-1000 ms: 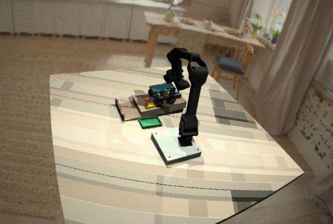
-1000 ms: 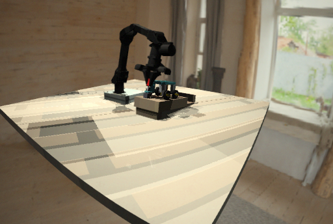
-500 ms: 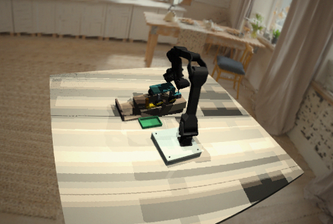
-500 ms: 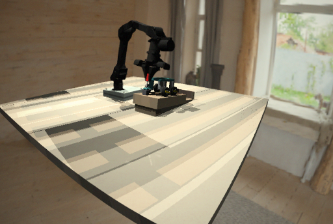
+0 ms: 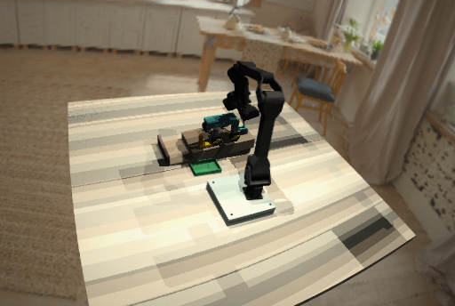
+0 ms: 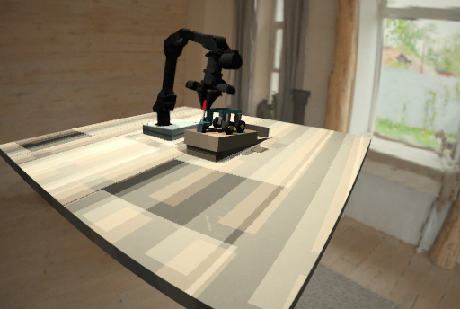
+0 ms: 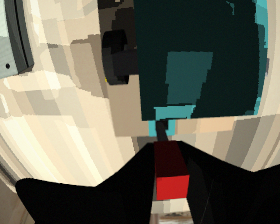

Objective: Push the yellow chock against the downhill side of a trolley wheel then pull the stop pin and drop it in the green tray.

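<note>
My gripper [image 5: 243, 118] [image 6: 204, 108] [image 7: 164, 148] is shut on the red head of the stop pin [image 6: 205, 104] [image 7: 172, 187], above the ramp's uphill end. The pin's thin shaft points down to the small teal bracket; I cannot tell whether its tip is clear. The teal trolley [image 5: 220, 121] [image 6: 231, 110] [image 7: 201, 30] stands on the ramp [image 5: 237, 148] [image 6: 201, 141] [image 7: 127, 112], just downhill of the pin. The yellow chock [image 5: 205, 144] with its orange handle sits by the downhill side of a near wheel; exact contact is too small to tell. The green tray [image 5: 205, 168] is empty.
The arm's pale base plate [image 5: 240, 200] [image 6: 172, 129] [image 7: 1, 45] stands on the robot's side of the ramp, with the tray between it and the ramp's lower part. A raised end board [image 5: 163, 149] closes the ramp's low end.
</note>
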`<state>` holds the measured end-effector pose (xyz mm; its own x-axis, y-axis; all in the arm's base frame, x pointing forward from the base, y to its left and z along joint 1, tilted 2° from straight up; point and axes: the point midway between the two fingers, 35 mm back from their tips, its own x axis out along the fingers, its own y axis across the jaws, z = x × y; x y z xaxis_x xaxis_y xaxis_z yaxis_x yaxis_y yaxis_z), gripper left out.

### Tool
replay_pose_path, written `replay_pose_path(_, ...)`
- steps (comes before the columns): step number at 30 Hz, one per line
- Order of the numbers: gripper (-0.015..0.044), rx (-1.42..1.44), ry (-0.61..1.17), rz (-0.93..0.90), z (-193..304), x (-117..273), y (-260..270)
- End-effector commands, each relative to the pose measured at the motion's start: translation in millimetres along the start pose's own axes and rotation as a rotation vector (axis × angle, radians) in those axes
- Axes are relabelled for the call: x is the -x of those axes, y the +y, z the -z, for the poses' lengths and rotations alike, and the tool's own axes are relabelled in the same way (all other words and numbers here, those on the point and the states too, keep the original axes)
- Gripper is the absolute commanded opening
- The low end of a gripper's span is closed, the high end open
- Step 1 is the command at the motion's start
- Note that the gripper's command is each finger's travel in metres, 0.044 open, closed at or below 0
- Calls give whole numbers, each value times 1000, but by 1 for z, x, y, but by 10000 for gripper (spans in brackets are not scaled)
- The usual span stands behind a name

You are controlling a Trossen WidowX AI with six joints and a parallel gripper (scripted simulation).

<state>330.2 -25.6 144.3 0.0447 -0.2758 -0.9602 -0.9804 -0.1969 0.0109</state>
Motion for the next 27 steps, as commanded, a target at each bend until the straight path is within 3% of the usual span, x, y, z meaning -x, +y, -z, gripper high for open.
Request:
replay_pose_path(1,0,-6,10,6,3,4,-1)
replay_pose_path(27,0,-6,11,6,20,11,-1)
